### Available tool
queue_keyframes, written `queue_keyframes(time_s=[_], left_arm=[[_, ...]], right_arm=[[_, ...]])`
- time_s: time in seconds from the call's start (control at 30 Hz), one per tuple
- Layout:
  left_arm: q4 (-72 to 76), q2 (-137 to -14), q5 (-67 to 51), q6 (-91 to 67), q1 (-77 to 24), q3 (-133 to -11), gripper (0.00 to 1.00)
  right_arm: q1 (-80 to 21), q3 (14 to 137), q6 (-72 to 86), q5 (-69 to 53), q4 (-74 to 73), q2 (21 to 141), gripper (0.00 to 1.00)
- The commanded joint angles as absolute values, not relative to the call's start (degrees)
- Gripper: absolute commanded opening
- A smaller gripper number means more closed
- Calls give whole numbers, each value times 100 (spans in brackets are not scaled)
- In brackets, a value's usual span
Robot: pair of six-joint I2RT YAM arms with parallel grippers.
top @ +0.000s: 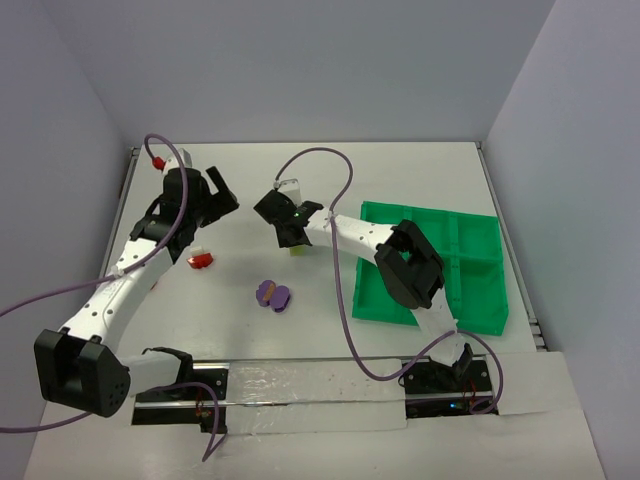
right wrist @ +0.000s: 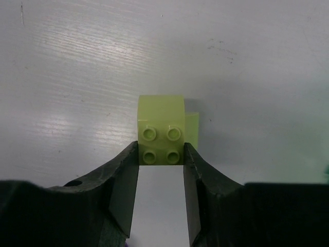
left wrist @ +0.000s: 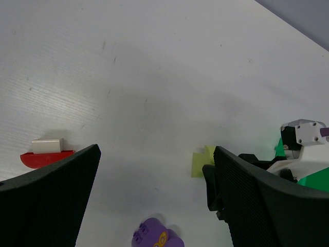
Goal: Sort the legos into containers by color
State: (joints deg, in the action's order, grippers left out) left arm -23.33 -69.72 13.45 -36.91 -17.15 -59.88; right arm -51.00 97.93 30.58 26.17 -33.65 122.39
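While pinching the pale yellow-green brick [right wrist: 160, 135] only at its near half, running a risk of letting it swing or pop out during the lift. Clamping with the right claw [right wrist: 160, 157] on both side faces beside the two nearer studs, with the far half sticking out free beyond the fingertips. Lying flat on the counter [right wrist: 72, 56], a little toward the far edge from the middle, and well apart from the green tray [top: 480, 262] standing at the right edge. Showing also a lower part of the same colour at the far right side of the brick; not being possible to tell whether belonging to the same piece or being a second one. Possibly dragging this part or leaving it behind, if separate. Judging the smooth plastic faces as slippery, so needing a firm squeeze and a straight rise before crossing toward the tray. Also risking a knock against the raised tray wall when carrying low, and a drop into a wrong compartment when releasing too early. Holding the left claw [left wrist: 156, 154] wide apart and carrying nothing, above the counter toward the far left corner. Hovering near the red brick [left wrist: 46, 158], lying toward the left edge, and farther from the purple brick [top: 272, 294], lying toward the near edge. Risking a collision of the two claws over the middle, if reaching for the purple one at the same time.
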Motion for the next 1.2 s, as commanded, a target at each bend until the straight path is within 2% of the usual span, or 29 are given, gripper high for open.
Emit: queue_keyframes(time_s=[0.0,0.03,0.17,0.33,0.43,0.5,0.83,0.9,0.97,1.17], left_arm=[[-2149,-6986,1365,-3728,-1679,-6186,99],[-2176,-6975,1404,-3750,-1678,-6181,99],[-2240,-6824,1870,-4007,-1618,-6115,99],[-2253,-6741,1438,-3917,-1324,-6064,99],[-2215,-6616,1122,-4078,-1131,-5873,90],[-1824,-6399,410,-4069,-901,-5560,86],[-848,-5959,-1388,-3745,-589,-4950,93],[-503,-5914,-2292,-3654,-597,-4807,94],[-415,-6009,-2482,-3582,-620,-4766,94],[208,-6132,-2317,-3665,-1105,-4253,93]], right_arm=[[-5133,9989,3065,2745,-3312,12274,31],[-5132,9954,3039,2692,-3252,12238,27],[-5082,9629,2900,2059,-2973,11768,0],[-4813,9220,2883,978,-2607,11118,0],[-4568,8906,2873,124,-2154,10662,0],[-4422,8553,2927,-740,-1724,10341,0],[-3489,7040,4013,-3229,264,9545,0],[-3275,6718,4299,-3568,650,9519,0],[-3180,6656,4415,-3663,778,9519,0],[-3085,6653,4243,-3549,370,9438,0]])
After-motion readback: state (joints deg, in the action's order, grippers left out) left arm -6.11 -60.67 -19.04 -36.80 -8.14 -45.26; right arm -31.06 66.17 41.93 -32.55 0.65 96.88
